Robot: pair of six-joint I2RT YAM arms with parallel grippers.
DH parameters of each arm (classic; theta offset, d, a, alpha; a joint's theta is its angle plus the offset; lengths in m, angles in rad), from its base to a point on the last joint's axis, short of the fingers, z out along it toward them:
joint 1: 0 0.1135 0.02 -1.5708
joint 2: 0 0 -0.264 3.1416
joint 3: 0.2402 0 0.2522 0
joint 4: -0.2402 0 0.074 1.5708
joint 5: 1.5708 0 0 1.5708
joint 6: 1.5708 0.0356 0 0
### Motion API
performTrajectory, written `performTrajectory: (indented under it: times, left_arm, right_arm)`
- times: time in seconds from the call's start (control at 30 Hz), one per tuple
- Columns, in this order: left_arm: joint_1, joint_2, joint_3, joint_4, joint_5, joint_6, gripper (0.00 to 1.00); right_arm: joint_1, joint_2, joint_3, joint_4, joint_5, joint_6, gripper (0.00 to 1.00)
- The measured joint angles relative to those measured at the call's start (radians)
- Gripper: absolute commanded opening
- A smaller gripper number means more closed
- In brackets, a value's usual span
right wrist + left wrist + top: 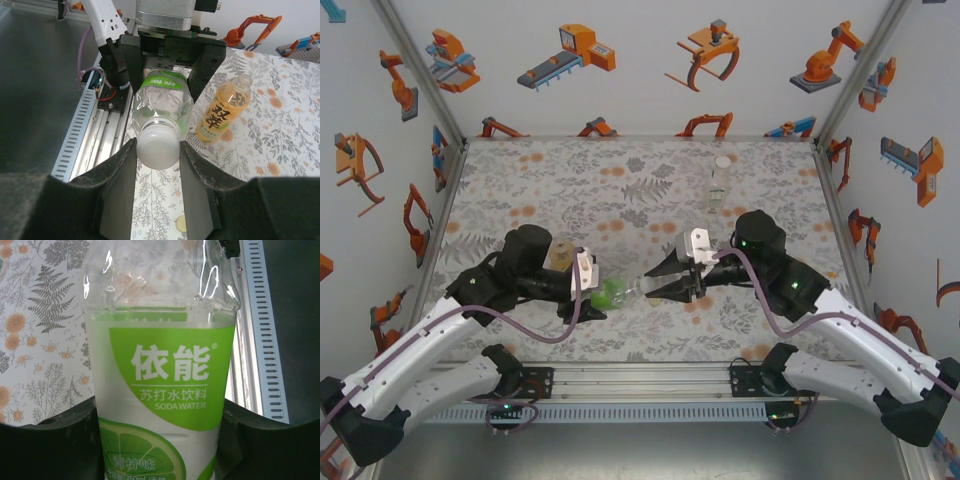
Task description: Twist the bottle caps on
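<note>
Right wrist view first: the right gripper [157, 152] is clamped on a whitish round plastic screw cap [157, 144], with one dark finger pressed against each side. That cap sits on the neck of a clear plastic bottle with a lime-green label [162, 97], held sideways above the floral-print mat [280, 145] between the two arms. The left gripper [160, 445] is closed around the bottle's labelled body at the other end.

Handling guess — the bottle looks empty, so very light, and it's thin-walled. The shoulder is crinkled, so a hard squeeze would likely dent it. The labelled middle seems the stiffest place to hold. The cap is small, rigid and probably a bit slick, so grip it square across the rim.

Writing: the label reads 依能, 苏打水饮料, "SODA WATER", then 青柠味 and 350ml lower down by a lime-slice picture. Nearby, an amber-yellow plastic bottle [223, 112] with an open neck carries dark characters I read as 双萃 — not certain. A slim colourless bottle [721, 182] stands well apart at the far side, with nothing legible on it.
</note>
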Motion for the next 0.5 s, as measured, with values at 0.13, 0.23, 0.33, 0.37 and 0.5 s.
performTrajectory:
  times: [0.13, 0.23, 0.33, 0.37, 0.5]
  left_arm:
    - [0.0, 0.0, 0.0, -0.008, 0.003, 0.0, 0.0]
    - [0.001, 0.0, 0.0, -0.018, 0.003, 0.0, 0.0]
    - [0.001, 0.0, 0.0, -0.023, 0.004, 0.0, 0.0]
    - [0.001, 0.0, 0.0, -0.026, 0.004, 0.0, 0.0]
    - [0.001, -0.001, 0.0, -0.03, 0.008, 0.0, 0.0]
  right_arm:
    - [0.007, 0.009, 0.0, 0.003, -0.003, 0.0, 0.08]
    - [0.011, 0.016, 0.0, 0.006, -0.003, 0.0, 0.08]
    - [0.015, 0.02, 0.0, 0.01, -0.003, 0.0, 0.08]
    - [0.018, 0.022, 0.0, 0.014, -0.003, 0.0, 0.08]
    - [0.028, 0.023, 0.0, 0.031, -0.003, 0.0, 0.08]
